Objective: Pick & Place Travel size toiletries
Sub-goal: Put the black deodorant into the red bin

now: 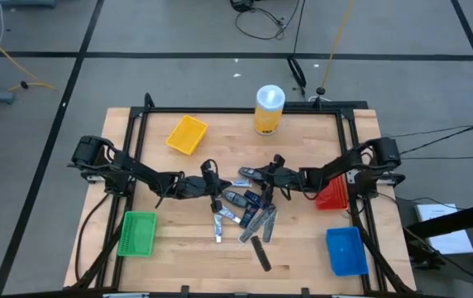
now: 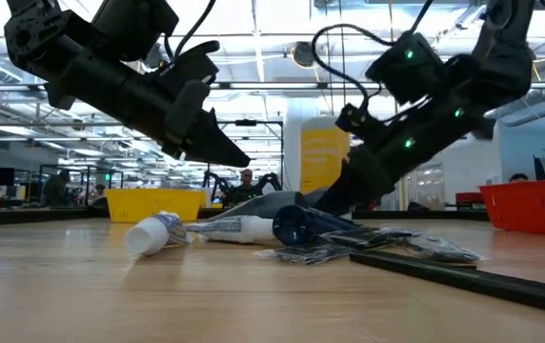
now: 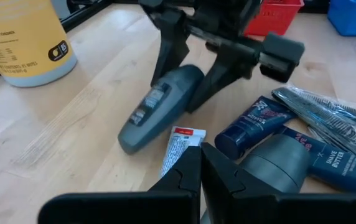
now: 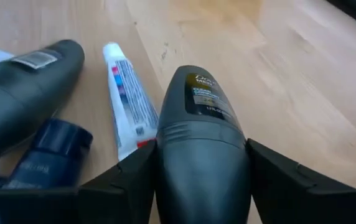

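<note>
The travel size toiletries [image 1: 249,211] lie in a loose pile at mid-table: a white toothpaste tube [image 4: 128,99], a dark blue tube [image 3: 252,124], a grey bottle [image 4: 28,93], silver sachets [image 1: 257,223] and a black comb [image 1: 260,252]. Another grey deodorant bottle [image 3: 159,106] lies at the pile's far side, with my right gripper [image 1: 263,175] shut on it. My left gripper [image 3: 201,169] hovers shut just left of the pile, over the toothpaste tube's end, holding nothing. My right gripper pinches the grey deodorant bottle's wide end [image 4: 200,168] between its two fingers, one on each side. The fingers [image 4: 277,180] slant down from the table's right side and lie along the bottle. The bottle lies on its side on the table, its narrow end pointing left.
A tall yellow canister [image 1: 269,109] stands at the far edge. A yellow bin [image 1: 187,134] is at the far left, a green bin [image 1: 137,233] at the near left, a red bin [image 1: 333,194] at the right, and a blue bin [image 1: 346,250] at the near right.
</note>
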